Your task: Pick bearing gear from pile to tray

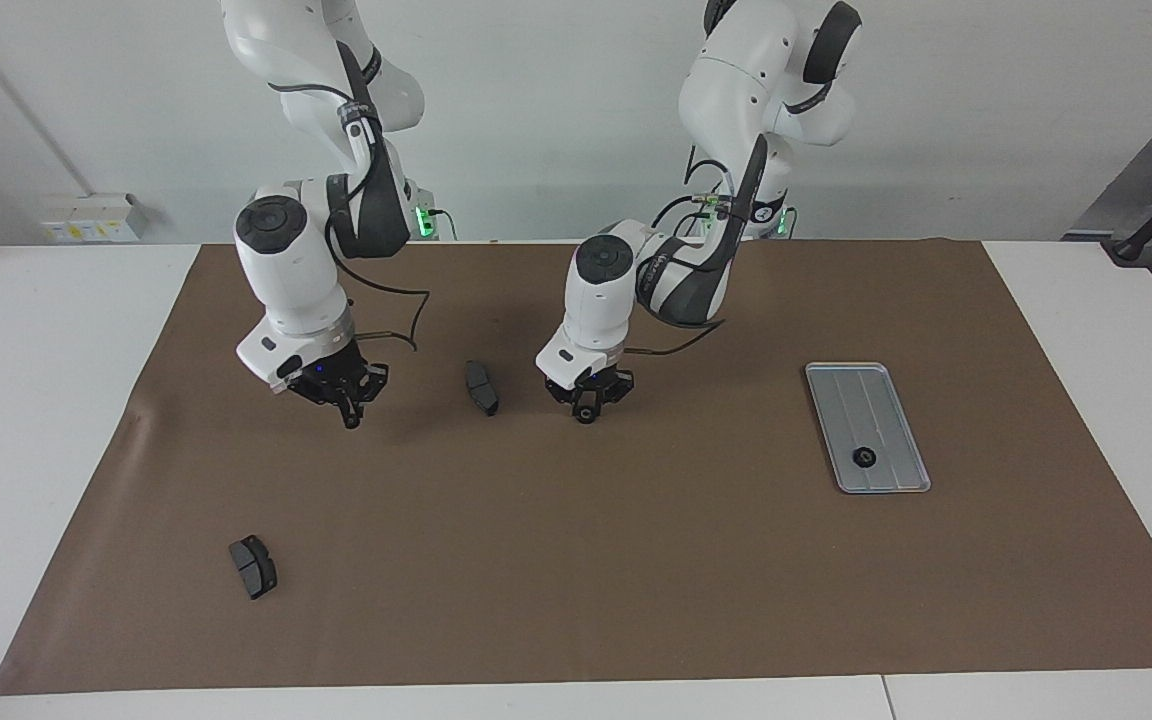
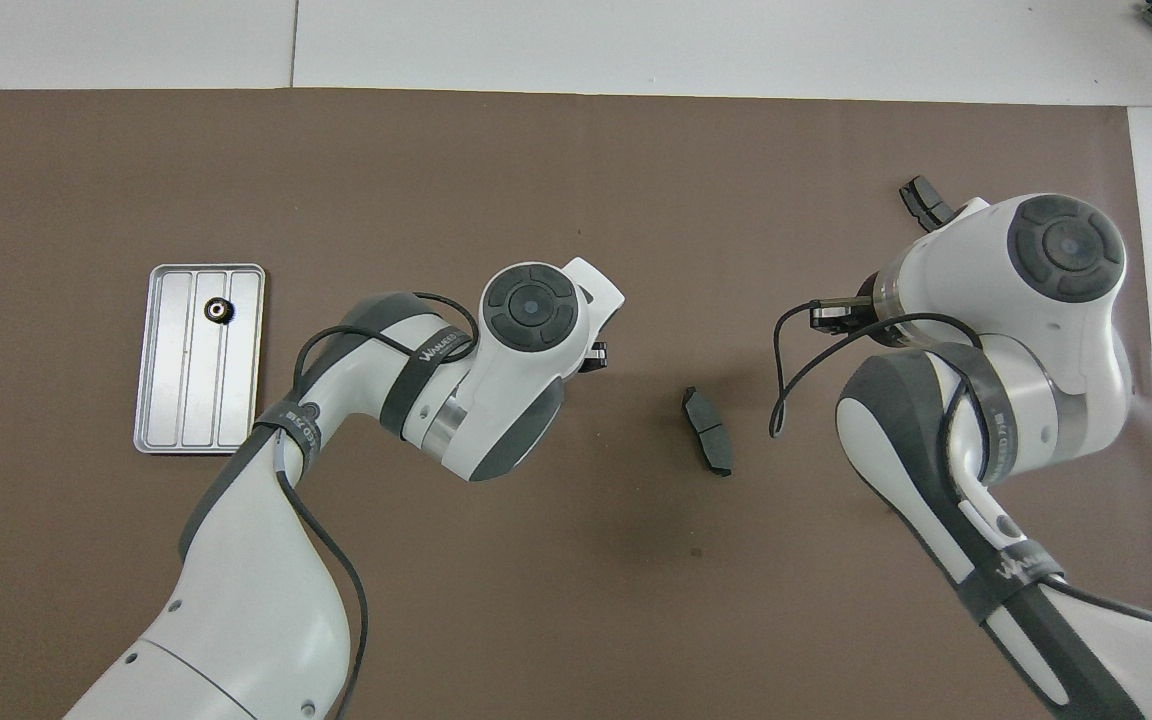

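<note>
The silver tray [image 1: 841,395] lies toward the left arm's end of the table, and one small black gear [image 1: 864,458] sits in it. The tray [image 2: 176,400] and the gear [image 2: 217,310] also show in the overhead view. Two dark brake-pad pieces remain of the pile. One pad [image 1: 481,387] lies between the grippers and also shows from overhead [image 2: 707,431]. The other pad [image 1: 253,566] lies farther from the robots, toward the right arm's end. The white bracket is not in view. My left gripper [image 1: 587,408] hangs low over the mat beside the middle pad, with a small dark round shape at its tip. My right gripper [image 1: 349,412] is closed on something thin above the mat.
A brown mat [image 1: 576,580] covers the table, with white table edges around it. In the overhead view the right arm partly covers the farther pad [image 2: 924,203]. The left gripper's tip [image 2: 596,355] just shows under its wrist.
</note>
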You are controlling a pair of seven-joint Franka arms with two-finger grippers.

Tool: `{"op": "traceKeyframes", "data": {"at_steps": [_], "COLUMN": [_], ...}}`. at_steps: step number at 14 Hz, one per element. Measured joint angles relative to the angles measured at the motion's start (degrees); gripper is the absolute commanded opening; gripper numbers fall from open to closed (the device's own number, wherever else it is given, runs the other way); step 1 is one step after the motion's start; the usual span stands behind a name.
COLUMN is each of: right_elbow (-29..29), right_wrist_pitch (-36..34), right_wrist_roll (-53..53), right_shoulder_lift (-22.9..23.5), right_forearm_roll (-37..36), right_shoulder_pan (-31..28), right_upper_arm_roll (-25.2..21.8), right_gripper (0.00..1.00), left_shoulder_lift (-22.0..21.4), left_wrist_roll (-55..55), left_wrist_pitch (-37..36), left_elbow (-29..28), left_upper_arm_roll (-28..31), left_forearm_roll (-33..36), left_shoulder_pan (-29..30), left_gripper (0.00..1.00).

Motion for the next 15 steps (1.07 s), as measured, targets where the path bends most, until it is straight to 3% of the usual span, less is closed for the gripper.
{"op": "traceKeyframes", "data": {"at_steps": [3, 7, 12, 15], "right_elbow": [0.0, 0.1, 0.0, 0.0], "right_wrist_pitch": [0.0, 2.7, 10.2, 14.6], "right_wrist_roll": [3.6, 14.0, 30.9, 36.5], "right_shoulder_lift": [0.1, 0.4, 4.5, 7.3], "right_forearm_roll": [0.5, 2.3, 2.4, 2.4], "right_shoulder_pan": [0.5, 7.2, 17.5, 20.8], "right_upper_arm_roll": [1.7, 2.3, 2.5, 2.5], "right_gripper": [0.0, 0.0, 0.0, 0.0], "left_shoulder_lift": [-0.3, -2.7, -6.0, -7.2], "left_wrist_roll": [5.4, 21.6, 44.1, 52.9], "left_wrist_pitch": [-2.4, -6.7, -7.7, -4.7], "left_elbow": [2.5, 2.3, -3.4, -8.2], "left_upper_arm_roll": [0.5, 0.6, 0.7, 0.6], "left_forearm_roll": [0.0, 0.0, 0.0, 0.0], "left_shoulder_pan": [6.3, 17.0, 29.3, 34.1], "left_gripper": [0.18, 0.19, 0.19, 0.19]}}
